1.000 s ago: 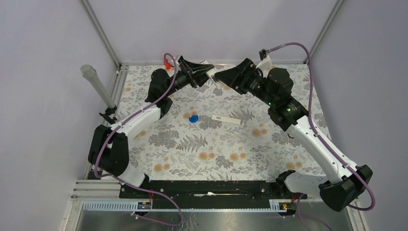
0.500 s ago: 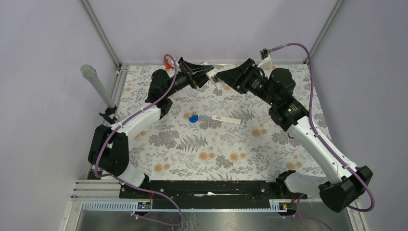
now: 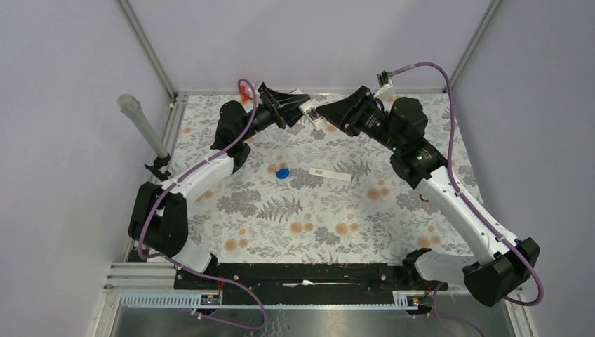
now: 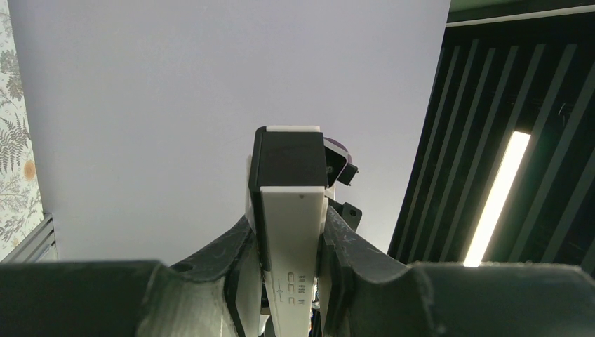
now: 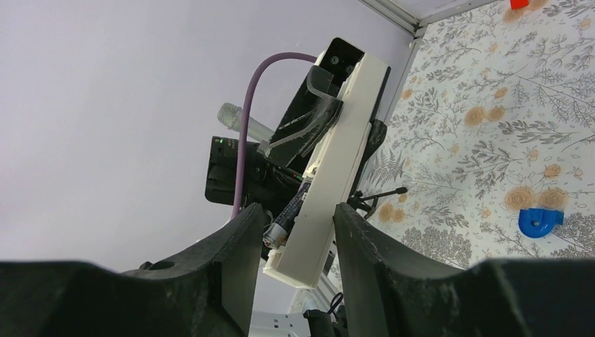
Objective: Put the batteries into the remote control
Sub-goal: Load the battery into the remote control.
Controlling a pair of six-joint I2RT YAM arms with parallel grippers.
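My left gripper (image 4: 291, 232) is shut on the white remote control (image 4: 293, 203) and holds it up above the back of the table. In the top view the remote control (image 3: 309, 112) bridges the left gripper (image 3: 295, 107) and the right gripper (image 3: 324, 114). In the right wrist view my right gripper (image 5: 298, 210) stands open astride the remote control's (image 5: 344, 140) near end. One battery (image 5: 289, 210), a slim dark cylinder, sticks out of the recess at a slant. Its metal tip is very near the left finger (image 5: 238, 246). The right finger (image 5: 358, 239) lies against the remote's edge.
A flat white cover strip (image 3: 330, 174) and a blue blob (image 3: 282, 173) lie mid-table on the floral mat. A small red object (image 3: 244, 91) sits at the back left edge. A grey cylinder on a stand (image 3: 142, 126) leans at the left side.
The right gripper has stayed at the remote's end and its jaws have narrowed around it. The left gripper has kept its hold and place.
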